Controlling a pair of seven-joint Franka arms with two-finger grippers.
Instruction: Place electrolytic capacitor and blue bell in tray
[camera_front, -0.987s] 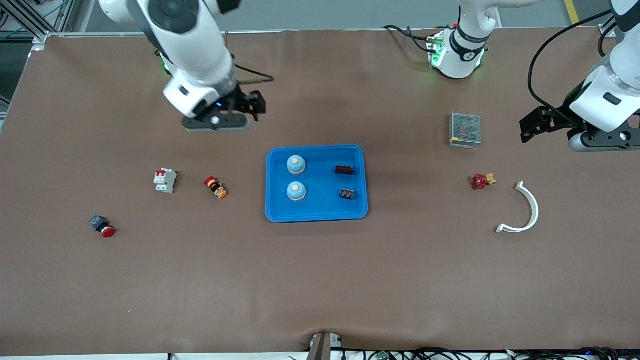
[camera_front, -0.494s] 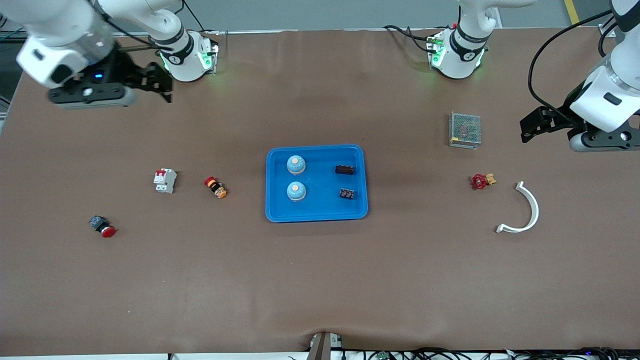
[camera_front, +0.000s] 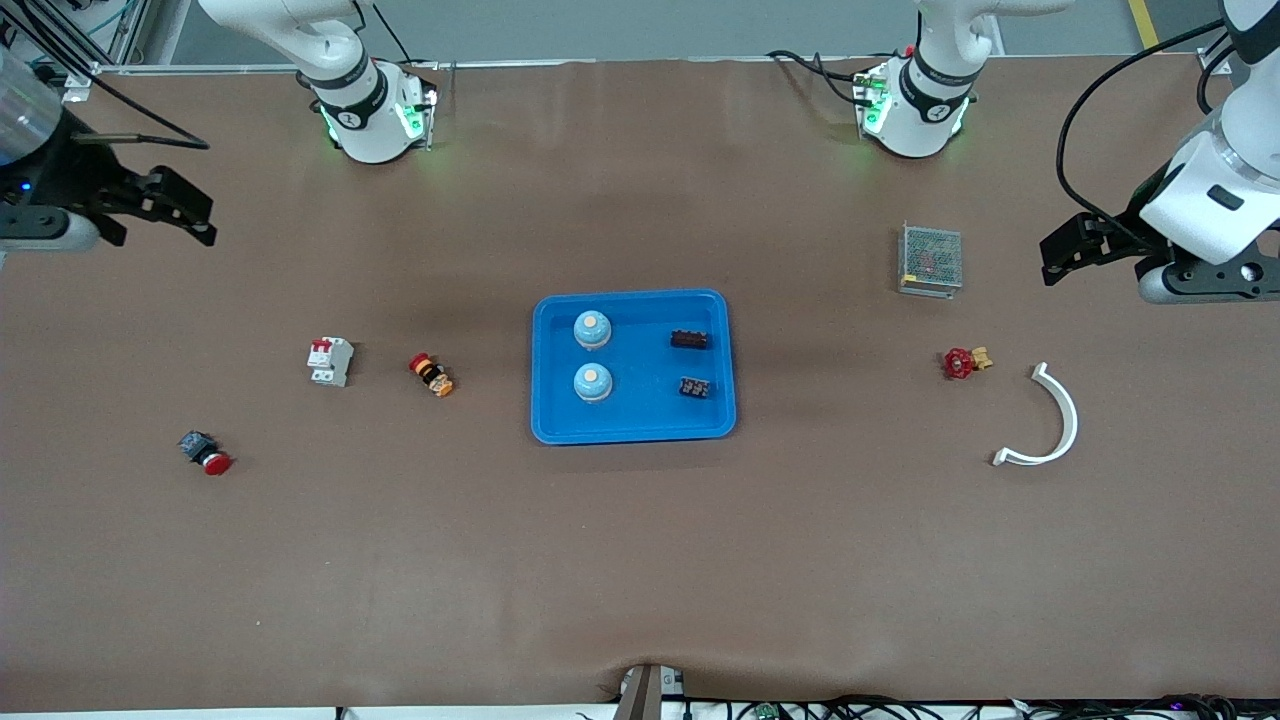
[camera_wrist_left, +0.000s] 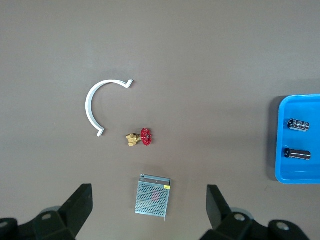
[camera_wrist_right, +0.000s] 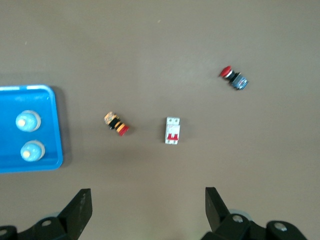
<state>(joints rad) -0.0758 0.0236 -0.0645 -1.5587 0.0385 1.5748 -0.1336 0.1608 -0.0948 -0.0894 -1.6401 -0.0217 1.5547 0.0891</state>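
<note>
The blue tray (camera_front: 640, 422) lies mid-table. In it stand two blue bells (camera_front: 592, 328) (camera_front: 592, 382), and beside them lie two dark electrolytic capacitors (camera_front: 689, 340) (camera_front: 694, 387). My right gripper (camera_front: 203, 220) hangs open and empty over the table's margin at the right arm's end; its wrist view shows the open gripper (camera_wrist_right: 148, 207), the tray's rim (camera_wrist_right: 56, 130) and both bells (camera_wrist_right: 27, 121) (camera_wrist_right: 30, 150). My left gripper (camera_front: 1050, 258) waits open and empty at the left arm's end, over bare table beside the mesh box. In its wrist view the gripper (camera_wrist_left: 149, 205) is open and both capacitors (camera_wrist_left: 298, 124) (camera_wrist_left: 297, 153) show.
A metal mesh box (camera_front: 930, 259), a red valve (camera_front: 962, 362) and a white curved strip (camera_front: 1050, 420) lie toward the left arm's end. A white breaker (camera_front: 330, 361), an orange-and-red button (camera_front: 431, 375) and a red push button (camera_front: 205, 453) lie toward the right arm's end.
My right arm has swung away from the tray's edge out to the table's margin at its own end, gripper still open. The left arm has not moved.
</note>
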